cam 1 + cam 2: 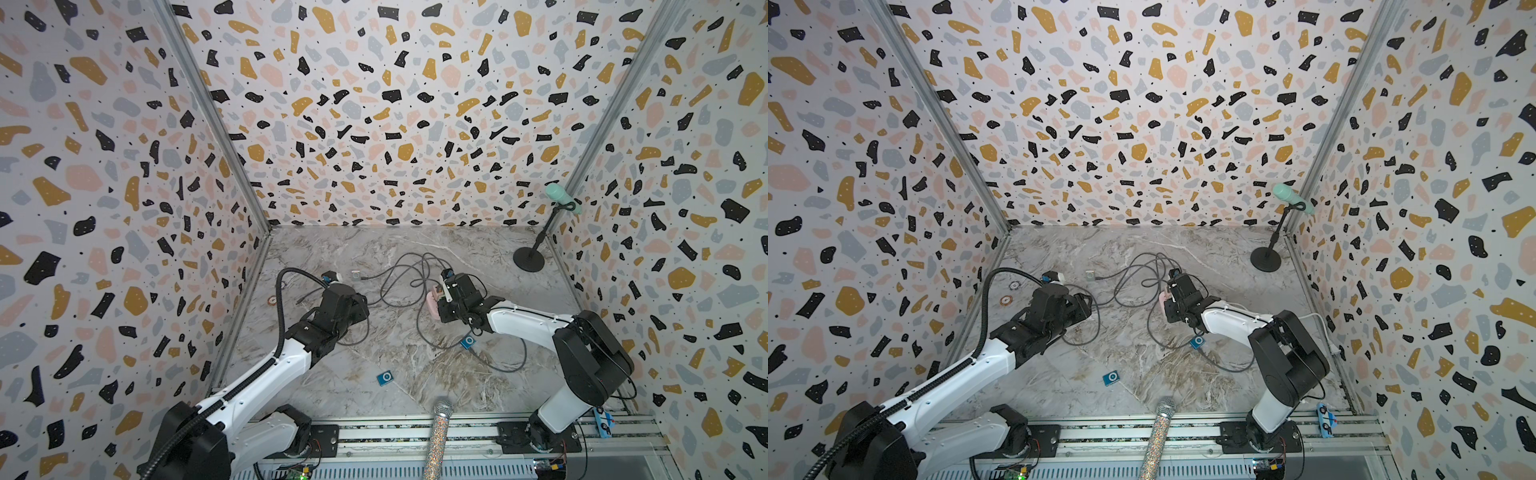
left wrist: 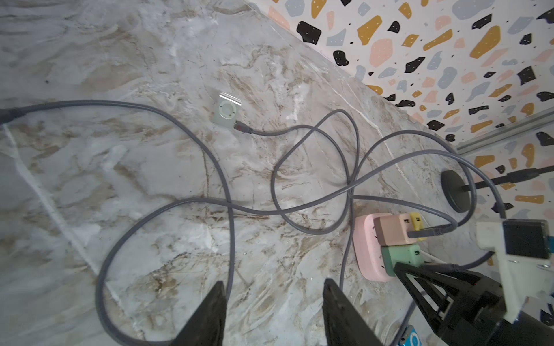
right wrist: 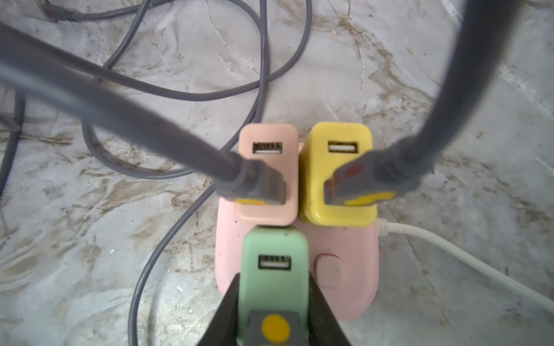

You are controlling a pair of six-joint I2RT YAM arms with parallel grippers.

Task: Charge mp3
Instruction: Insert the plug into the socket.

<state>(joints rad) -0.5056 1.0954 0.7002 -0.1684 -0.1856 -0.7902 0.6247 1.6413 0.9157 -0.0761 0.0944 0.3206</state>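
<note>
Two blue mp3 players, one silver mp3 player, three plug-in chargers in pink, yellow and green, one pink power strip, three grey cables, one white cord, two microphones, one microphone stand, two robot arms, two small round discs

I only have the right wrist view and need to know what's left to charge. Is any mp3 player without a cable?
Observer: Yes, one blue mp3 player lies near the front rail with no cable in it.
Operator: Any other blue one?
Observer: A second blue player beside the right arm has a grey cable plugged in.
Operator: Is the left tool free?
Observer: Yes, the left tool is open over the table, holding nothing.
</note>
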